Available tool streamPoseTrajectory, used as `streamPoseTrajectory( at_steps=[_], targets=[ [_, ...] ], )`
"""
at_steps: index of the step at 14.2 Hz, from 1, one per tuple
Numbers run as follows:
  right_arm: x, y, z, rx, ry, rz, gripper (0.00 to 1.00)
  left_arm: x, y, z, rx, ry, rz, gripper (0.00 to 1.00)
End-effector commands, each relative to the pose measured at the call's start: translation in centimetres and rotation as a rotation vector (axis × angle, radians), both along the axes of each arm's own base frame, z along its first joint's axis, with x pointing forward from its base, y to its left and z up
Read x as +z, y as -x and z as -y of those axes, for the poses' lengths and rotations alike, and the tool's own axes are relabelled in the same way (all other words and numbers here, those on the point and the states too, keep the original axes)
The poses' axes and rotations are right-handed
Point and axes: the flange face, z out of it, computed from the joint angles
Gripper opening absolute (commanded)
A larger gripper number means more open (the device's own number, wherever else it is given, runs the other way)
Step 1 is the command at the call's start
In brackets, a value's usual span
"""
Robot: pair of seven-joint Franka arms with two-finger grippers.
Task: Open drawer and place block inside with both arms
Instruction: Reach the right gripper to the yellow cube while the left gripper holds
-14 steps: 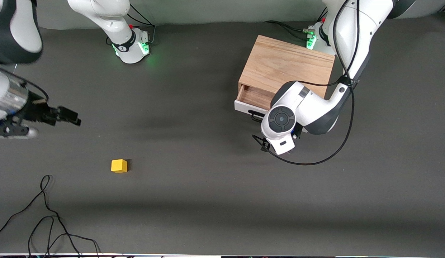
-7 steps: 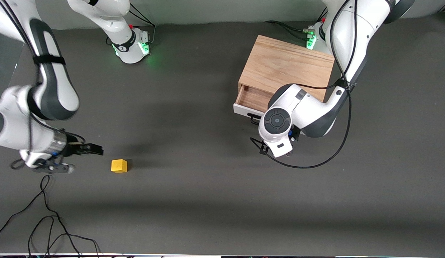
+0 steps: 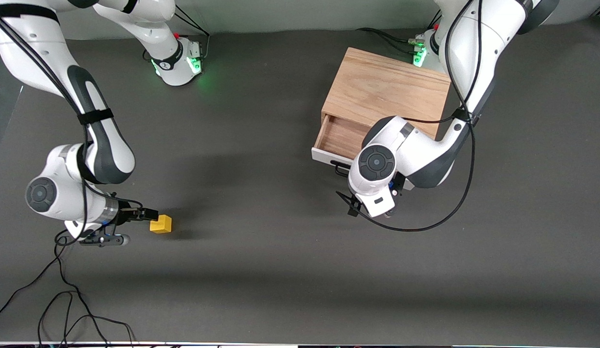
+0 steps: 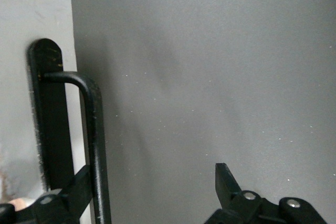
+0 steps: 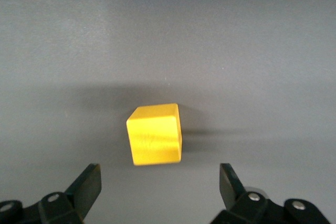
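The yellow block [image 3: 161, 224] lies on the dark table toward the right arm's end. My right gripper [image 3: 147, 216] is beside it, still well above the table, and open. In the right wrist view the block [image 5: 155, 135] sits just ahead of the open right gripper [image 5: 157, 186], not between the fingertips. The drawer [image 3: 341, 135] is partly pulled out of the oak box [image 3: 387, 92]. Its white front [image 4: 31, 35] and black bar handle [image 4: 94, 145] show in the left wrist view. My left gripper [image 4: 152, 187] is open, one finger [image 4: 79, 192] hooked under the bar. In the front view the left wrist hides part of it.
Loose black cables [image 3: 63, 299] lie on the table nearest the front camera at the right arm's end. The left arm's cable [image 3: 425, 217] loops over the table beside the drawer. The table's edge [image 3: 5, 135] runs close to the right arm's elbow.
The right arm has swung down toward the front camera, bringing its open gripper up beside the block. The left gripper has drawn the drawer a little farther out.
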Motion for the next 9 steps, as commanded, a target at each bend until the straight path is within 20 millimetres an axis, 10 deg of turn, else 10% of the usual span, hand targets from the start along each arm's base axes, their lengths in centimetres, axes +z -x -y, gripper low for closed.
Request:
streamPoseTrajectory(
  at_steps=[1, 9],
  targets=[
    [-3.0, 0.0, -0.7, 0.031, 0.001, 0.022, 1.0, 0.4, -1.9, 1.4, 0.017, 0.037, 0.095, 1.0],
    [-7.3, 0.6, -1.6, 0.039, -0.007, 0.059, 1.0, 1.9, -3.2, 1.3, 0.026, 0.07, 0.169, 1.0]
  ],
)
